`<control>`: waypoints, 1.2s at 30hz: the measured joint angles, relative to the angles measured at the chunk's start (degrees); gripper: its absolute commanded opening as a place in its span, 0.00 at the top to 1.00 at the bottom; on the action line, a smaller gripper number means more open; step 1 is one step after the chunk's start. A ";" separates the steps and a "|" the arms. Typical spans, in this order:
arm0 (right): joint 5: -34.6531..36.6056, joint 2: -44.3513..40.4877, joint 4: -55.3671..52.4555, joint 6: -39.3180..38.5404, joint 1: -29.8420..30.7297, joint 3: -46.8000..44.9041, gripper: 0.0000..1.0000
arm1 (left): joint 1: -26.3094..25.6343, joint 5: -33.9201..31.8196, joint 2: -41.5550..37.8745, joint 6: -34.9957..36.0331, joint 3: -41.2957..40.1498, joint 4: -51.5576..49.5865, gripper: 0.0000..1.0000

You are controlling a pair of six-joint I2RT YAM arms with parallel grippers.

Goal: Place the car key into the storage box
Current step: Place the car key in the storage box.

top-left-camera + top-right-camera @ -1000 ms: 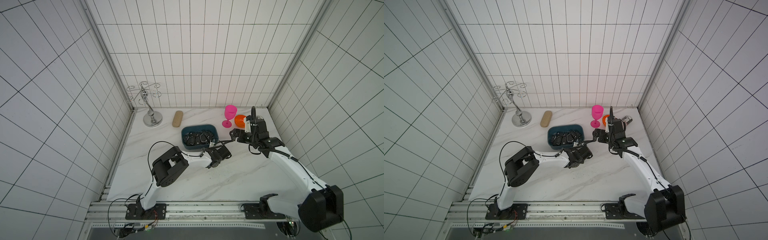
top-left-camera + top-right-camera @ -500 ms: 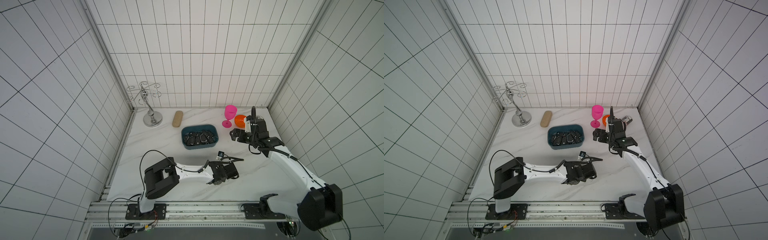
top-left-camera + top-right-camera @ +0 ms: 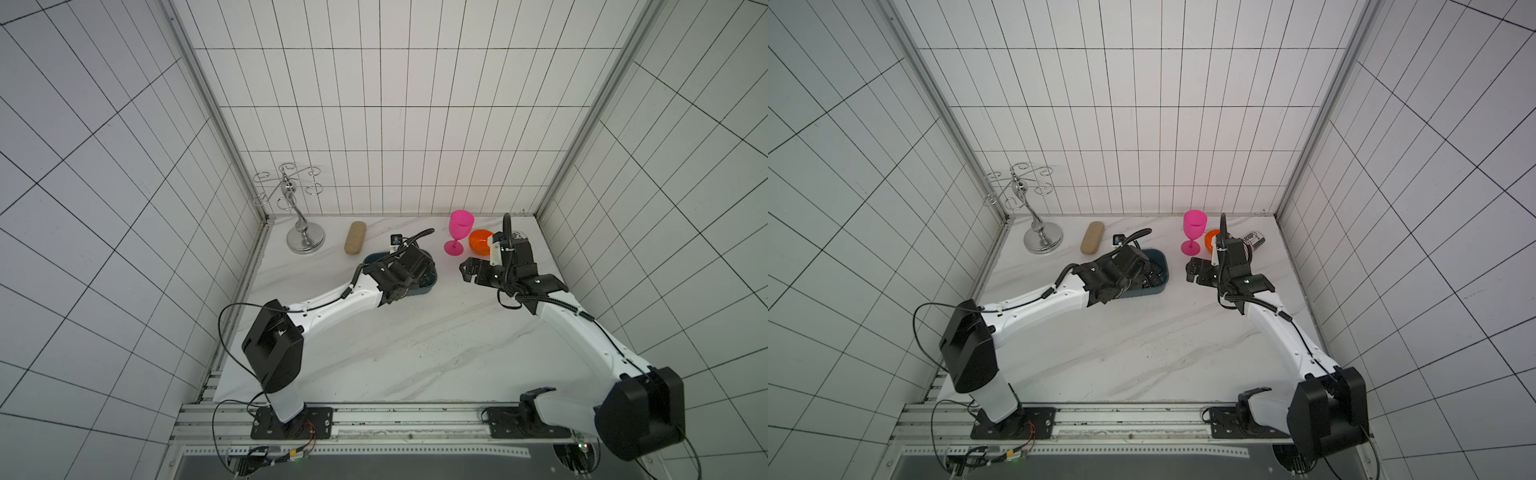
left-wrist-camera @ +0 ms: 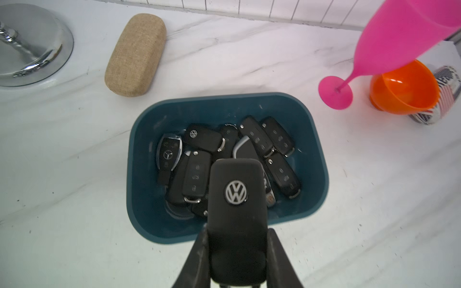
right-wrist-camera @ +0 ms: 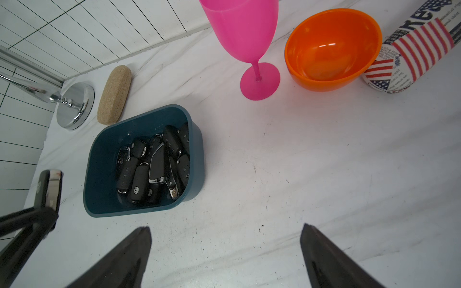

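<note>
The left gripper [image 4: 237, 229] has swung far from mid-table to the shallow teal-blue plastic storage box [image 4: 224, 104], narrowly clamped on the black car key [image 4: 235, 199] above its near rim. The right gripper [image 5: 225, 232] gapes wide, empty.

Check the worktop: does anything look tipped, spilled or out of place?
One thing: the flag-printed cylinder lies on its side beside the orange bowl, while the pink goblet next to them stands upright. Nothing looks spilled or damaged; the keys lie heaped inside the storage box.
</note>
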 measured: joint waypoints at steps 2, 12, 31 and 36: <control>-0.07 0.02 0.04 0.15 0.00 -0.07 0.03 | 2.34 1.62 4.04 1.16 2.84 0.17 1.00; -0.09 0.04 0.42 0.46 0.00 -0.87 0.03 | 7.76 6.97 18.56 4.61 11.39 -2.10 1.00; -6.88 1.14 -0.50 2.05 0.04 -0.87 0.05 | 9.03 10.43 21.84 4.31 13.27 -3.39 0.98; -11.82 -1.05 -2.89 3.28 1.36 -2.67 0.05 | 9.20 10.91 21.86 3.91 13.46 -3.48 0.94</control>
